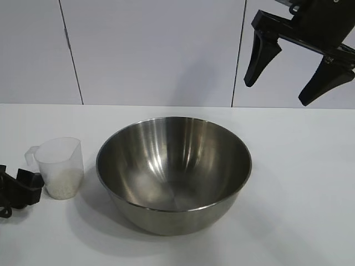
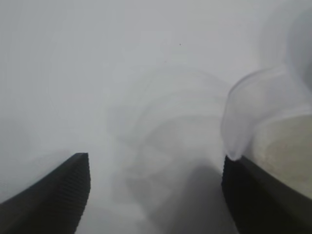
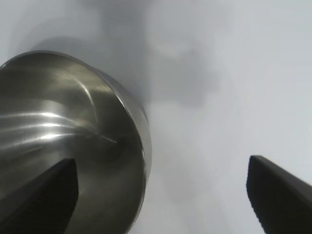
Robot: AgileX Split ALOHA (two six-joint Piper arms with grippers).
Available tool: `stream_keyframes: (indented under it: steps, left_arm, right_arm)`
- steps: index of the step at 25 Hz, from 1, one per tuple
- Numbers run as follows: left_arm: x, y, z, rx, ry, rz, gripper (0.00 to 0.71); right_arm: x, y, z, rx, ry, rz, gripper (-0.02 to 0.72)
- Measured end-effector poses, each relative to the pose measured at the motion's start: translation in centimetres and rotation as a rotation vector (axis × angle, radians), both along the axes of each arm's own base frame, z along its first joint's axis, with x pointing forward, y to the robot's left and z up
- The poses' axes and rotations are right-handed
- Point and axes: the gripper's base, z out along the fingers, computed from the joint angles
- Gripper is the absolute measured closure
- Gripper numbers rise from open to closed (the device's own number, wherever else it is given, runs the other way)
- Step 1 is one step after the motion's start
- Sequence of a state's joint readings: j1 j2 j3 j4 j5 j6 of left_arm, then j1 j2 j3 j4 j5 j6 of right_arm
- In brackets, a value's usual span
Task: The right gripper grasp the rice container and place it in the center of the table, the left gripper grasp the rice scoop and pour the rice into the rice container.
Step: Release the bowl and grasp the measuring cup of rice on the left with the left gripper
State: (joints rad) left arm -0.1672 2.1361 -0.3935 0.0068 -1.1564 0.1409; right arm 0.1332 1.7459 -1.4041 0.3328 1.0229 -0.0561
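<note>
The rice container, a wide shiny steel bowl, stands mid-table with nothing in it. To its left stands the rice scoop, a frosted plastic cup holding a low heap of rice. My left gripper sits low on the table at the scoop's near-left side. In the left wrist view this gripper is open; only bare table shows in the gap, and the scoop lies against the outer side of one finger. My right gripper hangs open, high above the bowl's far right.
White wall panels stand behind the table. In the right wrist view the bowl's rim lies below one finger of the right gripper, with bare white table under the rest of the gap.
</note>
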Motion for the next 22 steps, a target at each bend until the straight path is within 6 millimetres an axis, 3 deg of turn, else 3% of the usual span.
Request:
stream_keyframes:
  steps: [5,22]
  left_arm:
    - [0.3,0.0,1.1,-0.007,-0.04,0.0,0.169]
    - [1.3,-0.2,1.5,-0.051,-0.07,0.018,0.194]
  right_arm:
    - [0.0,0.0,0.0,0.0,-0.003,-0.001,0.062]
    - [0.0,0.0,0.0,0.0,-0.005,-0.002,0.063]
